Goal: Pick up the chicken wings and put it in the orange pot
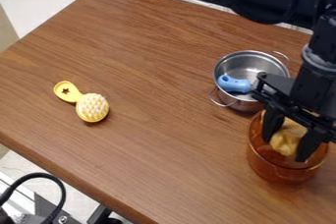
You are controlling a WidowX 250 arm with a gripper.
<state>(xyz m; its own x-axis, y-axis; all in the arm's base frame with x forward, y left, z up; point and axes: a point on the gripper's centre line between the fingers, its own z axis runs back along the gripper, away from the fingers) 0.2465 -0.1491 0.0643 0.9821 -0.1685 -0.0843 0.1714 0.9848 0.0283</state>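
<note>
My gripper (287,145) hangs over the orange pot (279,171) at the right side, open, its two fingers apart and reaching down inside the rim. The tan chicken wings (285,142) lie between the fingers, within the pot's opening. Part of them is hidden behind the gripper. The orange pot is see-through and stands upright on the table.
A silver metal pot (239,63) with a blue object (234,84) in it stands just behind the orange pot. A yellow toy with a round, bumpy head (92,107) lies on the left of the wooden table (157,85).
</note>
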